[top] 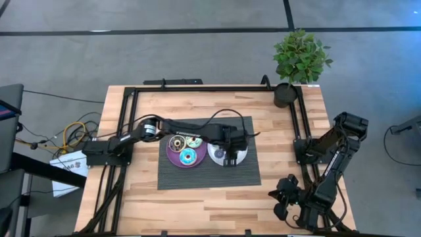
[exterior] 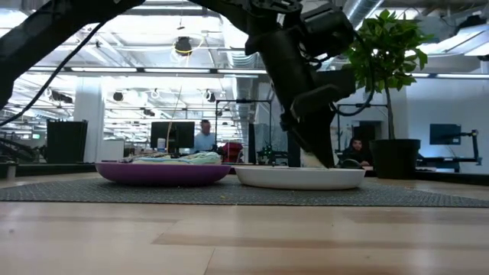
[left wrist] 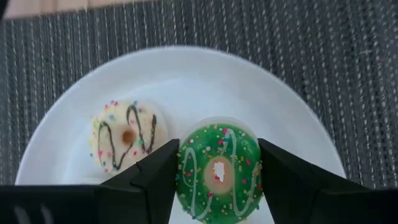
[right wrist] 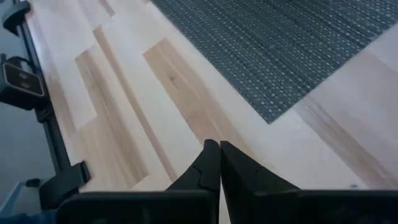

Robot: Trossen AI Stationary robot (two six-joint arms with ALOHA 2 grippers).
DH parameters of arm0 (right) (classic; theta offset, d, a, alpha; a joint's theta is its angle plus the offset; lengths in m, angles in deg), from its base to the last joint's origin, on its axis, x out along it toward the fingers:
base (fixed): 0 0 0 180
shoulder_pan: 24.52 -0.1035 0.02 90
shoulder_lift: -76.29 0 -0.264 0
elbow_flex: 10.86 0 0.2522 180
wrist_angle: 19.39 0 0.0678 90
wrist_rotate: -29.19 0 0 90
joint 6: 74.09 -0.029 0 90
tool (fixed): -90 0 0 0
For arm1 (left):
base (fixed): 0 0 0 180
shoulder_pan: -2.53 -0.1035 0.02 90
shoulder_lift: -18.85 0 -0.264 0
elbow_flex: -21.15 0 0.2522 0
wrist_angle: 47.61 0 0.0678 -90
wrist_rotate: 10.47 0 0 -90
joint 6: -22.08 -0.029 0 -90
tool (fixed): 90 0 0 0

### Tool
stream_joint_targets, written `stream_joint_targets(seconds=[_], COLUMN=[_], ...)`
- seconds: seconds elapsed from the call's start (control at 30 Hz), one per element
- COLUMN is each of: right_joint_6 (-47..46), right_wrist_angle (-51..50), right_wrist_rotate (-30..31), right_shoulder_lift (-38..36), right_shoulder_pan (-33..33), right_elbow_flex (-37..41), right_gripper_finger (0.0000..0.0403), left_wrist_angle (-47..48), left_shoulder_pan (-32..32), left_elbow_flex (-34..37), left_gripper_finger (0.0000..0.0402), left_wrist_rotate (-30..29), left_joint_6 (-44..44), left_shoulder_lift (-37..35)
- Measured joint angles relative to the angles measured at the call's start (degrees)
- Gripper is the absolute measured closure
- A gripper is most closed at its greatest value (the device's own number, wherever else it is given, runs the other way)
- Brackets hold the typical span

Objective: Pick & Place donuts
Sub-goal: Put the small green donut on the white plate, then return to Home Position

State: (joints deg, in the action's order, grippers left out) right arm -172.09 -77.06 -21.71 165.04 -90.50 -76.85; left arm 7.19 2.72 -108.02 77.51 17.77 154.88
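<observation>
A green-iced donut (left wrist: 219,171) sits between the fingers of my left gripper (left wrist: 217,149), over the white plate (left wrist: 261,93). A cream donut (left wrist: 127,134) with dark squiggles lies flat on that plate beside it. To the left, the purple plate (top: 172,158) holds three donuts: a dark brown one (top: 176,143), a pale green one (top: 193,140) and a cyan one (top: 187,156). My right gripper (right wrist: 219,152) is shut and empty above the bare wood at the table's near right (top: 284,196). My left gripper pinches the green donut by two opposite sides of its outer rim (left wrist: 185,168) between its two fingers (left wrist: 155,180). The fingers slant down from the table's left. The donut lies level, icing up; whether it rests on the white plate I cannot tell.
Both plates stand on a grey ribbed mat (top: 197,176) in the middle of the wooden table. A potted plant (top: 287,92) stands at the far right corner. Black frame rails (top: 125,125) run along the table's sides. People sit in the room beyond (exterior: 203,137).
</observation>
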Motion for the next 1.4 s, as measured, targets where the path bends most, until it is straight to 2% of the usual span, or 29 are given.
stream_joint_targets(seconds=[0.43, 0.93, 1.03, 1.4], right_joint_6=[-5.47, -5.53, -5.53, -5.55], right_wrist_angle=[-3.71, -4.52, -4.51, -4.06], right_wrist_rotate=[1.36, 1.69, 1.71, 1.71], right_shoulder_lift=[0.00, 0.00, 0.00, 0.01], right_shoulder_pan=[-0.02, 0.57, 0.57, 0.55], right_elbow_flex=[0.00, 0.00, 0.00, 0.00], right_gripper_finger=[0.0402, 0.0402, 0.0402, 0.0402], left_wrist_angle=[2.96, 6.06, 6.38, 6.44], left_shoulder_pan=[-0.24, -0.81, -0.83, -0.83], left_elbow_flex=[-0.38, -0.38, -0.38, -0.36], left_gripper_finger=[0.0205, 0.0204, 0.0192, 0.0109], left_wrist_rotate=[1.34, 2.33, 2.87, 1.52], left_joint_6=[2.75, 4.81, 3.77, 4.34], left_shoulder_lift=[0.11, 0.09, 0.07, 0.05])
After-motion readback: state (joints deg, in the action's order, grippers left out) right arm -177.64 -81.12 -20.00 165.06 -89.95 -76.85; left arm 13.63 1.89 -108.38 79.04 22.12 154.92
